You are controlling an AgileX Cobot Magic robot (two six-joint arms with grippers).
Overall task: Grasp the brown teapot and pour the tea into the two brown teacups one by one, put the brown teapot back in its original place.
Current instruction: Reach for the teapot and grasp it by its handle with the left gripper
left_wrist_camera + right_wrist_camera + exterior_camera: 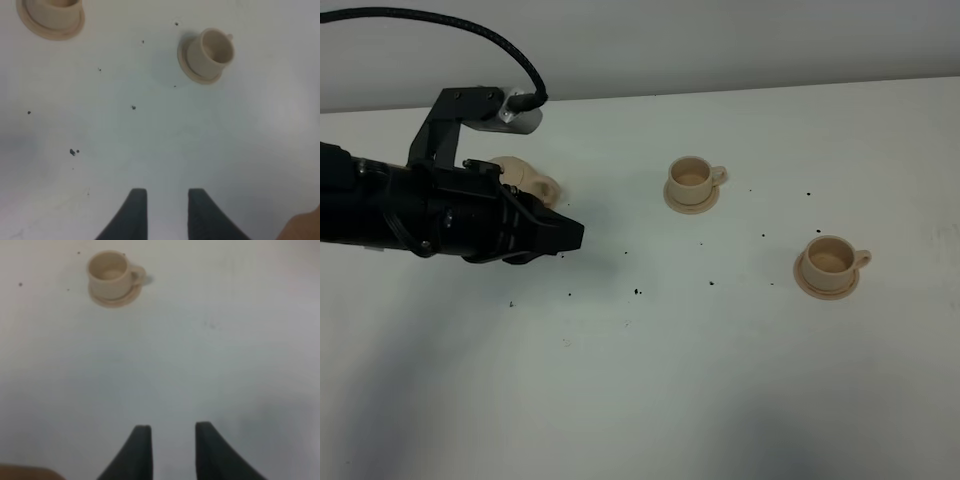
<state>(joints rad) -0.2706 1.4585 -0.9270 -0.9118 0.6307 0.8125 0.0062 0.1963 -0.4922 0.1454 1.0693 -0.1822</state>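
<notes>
White table (640,400), left arm reaching in, brown teapot half hidden behind it.
Left gripper (570,235) and right gripper (172,429) both parted, empty; brown teapot (520,175) at ten o'clock; teacups on saucers at one (692,180) and three o'clock (830,260); dark specks (637,292).

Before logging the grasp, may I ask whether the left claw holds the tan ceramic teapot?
No, the left claw is open and empty.

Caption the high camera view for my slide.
Left end effector hovers near the partly hidden brown teapot; two teacups sit on saucers.
</notes>
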